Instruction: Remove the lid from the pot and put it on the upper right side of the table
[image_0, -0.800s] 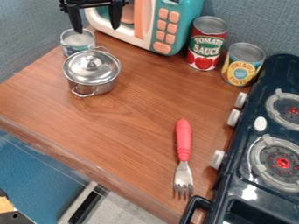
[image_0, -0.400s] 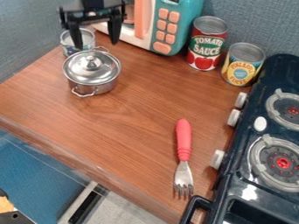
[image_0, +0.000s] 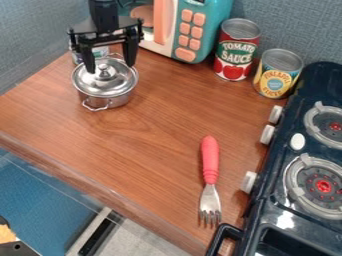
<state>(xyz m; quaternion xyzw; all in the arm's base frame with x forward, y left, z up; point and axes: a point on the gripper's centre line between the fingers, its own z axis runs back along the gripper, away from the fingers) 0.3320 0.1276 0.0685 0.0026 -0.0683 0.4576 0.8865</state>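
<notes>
My black gripper (image_0: 111, 69) hangs at the upper left with its fingers spread apart, one on either side of the lid's knob as seen from the camera. Nothing is held between them. The silver lid (image_0: 100, 87) rests on the small metal pot (image_0: 115, 101), which stands upright on the wooden table (image_0: 143, 132). Whether the fingertips touch the lid I cannot tell.
A small can (image_0: 100, 52) stands behind the pot, partly hidden by the gripper. A toy microwave (image_0: 194, 32), a tomato sauce can (image_0: 236, 50) and a pineapple can (image_0: 276, 74) line the back. A red-handled fork (image_0: 210, 165) lies beside the dark stove (image_0: 280, 162).
The gripper has come almost straight down toward the pot's lid, its fingers still apart. The pot and lid have not moved.
</notes>
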